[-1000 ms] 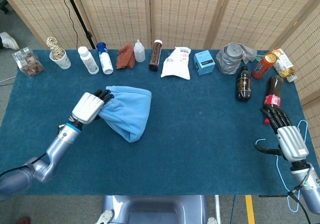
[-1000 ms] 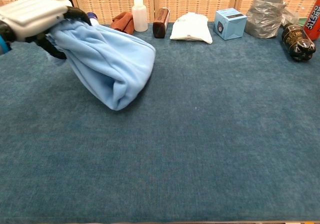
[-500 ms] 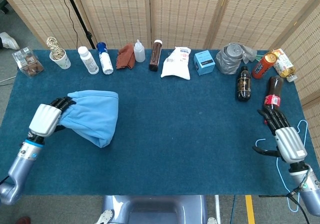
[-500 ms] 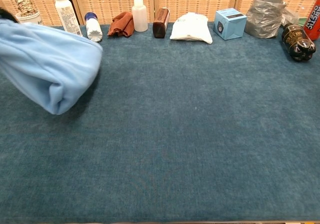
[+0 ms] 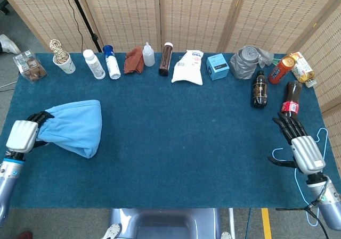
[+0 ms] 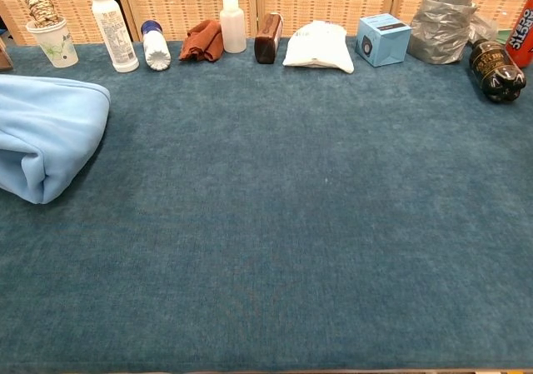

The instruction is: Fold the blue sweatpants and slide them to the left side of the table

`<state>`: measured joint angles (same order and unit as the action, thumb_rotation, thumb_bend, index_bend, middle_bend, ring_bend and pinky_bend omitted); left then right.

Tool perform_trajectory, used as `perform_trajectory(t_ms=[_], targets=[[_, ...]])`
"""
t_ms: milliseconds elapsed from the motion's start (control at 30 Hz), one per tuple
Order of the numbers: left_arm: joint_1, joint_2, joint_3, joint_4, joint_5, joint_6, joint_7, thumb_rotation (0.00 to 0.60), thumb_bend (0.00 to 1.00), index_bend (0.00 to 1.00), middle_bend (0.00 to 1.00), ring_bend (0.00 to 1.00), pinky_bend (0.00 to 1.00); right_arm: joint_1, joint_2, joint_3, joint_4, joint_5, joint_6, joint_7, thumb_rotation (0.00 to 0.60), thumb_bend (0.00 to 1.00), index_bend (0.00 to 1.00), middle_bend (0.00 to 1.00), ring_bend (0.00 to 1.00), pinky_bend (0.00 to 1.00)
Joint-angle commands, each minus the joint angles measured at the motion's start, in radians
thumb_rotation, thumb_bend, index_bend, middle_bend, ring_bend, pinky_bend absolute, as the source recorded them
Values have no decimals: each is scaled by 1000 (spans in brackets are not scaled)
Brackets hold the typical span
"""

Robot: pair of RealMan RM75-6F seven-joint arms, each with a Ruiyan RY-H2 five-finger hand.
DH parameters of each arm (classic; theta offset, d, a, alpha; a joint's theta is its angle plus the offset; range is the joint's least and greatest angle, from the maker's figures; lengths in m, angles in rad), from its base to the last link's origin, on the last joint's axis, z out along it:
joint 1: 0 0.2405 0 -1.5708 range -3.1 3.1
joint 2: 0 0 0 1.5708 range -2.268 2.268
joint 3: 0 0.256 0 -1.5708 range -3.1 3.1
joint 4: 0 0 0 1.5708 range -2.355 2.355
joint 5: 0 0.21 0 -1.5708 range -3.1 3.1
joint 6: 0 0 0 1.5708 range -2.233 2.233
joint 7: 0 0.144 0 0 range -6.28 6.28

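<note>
- Where the left hand [image 5: 22, 135] grips its left end, the folded light-blue fleece sweatpants [image 5: 72, 127] lie lengthwise across the blue-carpeted counter [image 5: 186, 143], rounded end pointing right.
- Right hand [image 5: 301, 143] rests with fingers spread, holding nothing.

Folded sweatpants [image 5: 74, 127] lie at the table's [image 5: 186, 143] left side, bottles [image 5: 101, 62] lined behind.

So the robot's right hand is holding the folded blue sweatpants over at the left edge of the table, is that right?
Not quite: it is the left hand that holds the folded blue sweatpants at the left edge of the table. The head view shows it. The right hand rests far off at the opposite edge, holding nothing.
</note>
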<state>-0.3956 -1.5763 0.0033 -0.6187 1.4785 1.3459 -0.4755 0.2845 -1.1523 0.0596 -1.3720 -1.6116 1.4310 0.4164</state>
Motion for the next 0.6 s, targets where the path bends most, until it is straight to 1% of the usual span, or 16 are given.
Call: perform_trajectory(t_ms=[33,67,100,167,200,233,267,300,367,400,600], targets=[[5,-8,21,23,15,-38,-36,421,1000,498,293,310,557,0,-1,1,1,0,0,-4,600,0,0,0,0,0],[4,-8,28,32,20,-53,-31,366,989,429,193,206,430,0,-1,1,0,0,0,-5,600,0,0,0,0,0],[4,-8,40,39,24,-87,-7,345,971,391,106,133,318,0,-2,0,-1,-1,0,-2,600,0,0,0,0,0],[6,-11,39,28,22,-99,18,327,937,345,19,44,171,1,-1,-2,-3,-4,1,1,600,0,0,0,0,0],[8,-9,39,19,21,-104,30,321,921,294,1,13,102,1,-1,-2,-4,-6,1,4,600,0,0,0,0,0],[10,-4,39,7,20,-108,41,318,904,247,0,3,66,1,-1,-3,-4,-7,2,6,600,0,0,0,0,0],[12,2,38,-7,18,-112,53,320,868,163,0,0,29,1,-1,-3,-4,-8,2,6,600,0,0,0,0,0],[13,7,38,-16,18,-116,64,320,829,88,0,0,7,1,-1,-3,-4,-8,3,6,600,0,0,0,0,0],[18,29,38,-56,14,-127,115,316,776,12,0,0,0,1,0,-4,-5,-9,3,8,600,0,0,0,0,0],[21,40,37,-81,11,-131,136,309,753,0,0,0,0,1,0,-4,-5,-10,3,8,600,0,0,0,0,0],[33,108,32,-221,-3,-140,241,311,658,0,0,0,0,1,2,-5,-10,-11,5,8,600,0,0,0,0,0]])
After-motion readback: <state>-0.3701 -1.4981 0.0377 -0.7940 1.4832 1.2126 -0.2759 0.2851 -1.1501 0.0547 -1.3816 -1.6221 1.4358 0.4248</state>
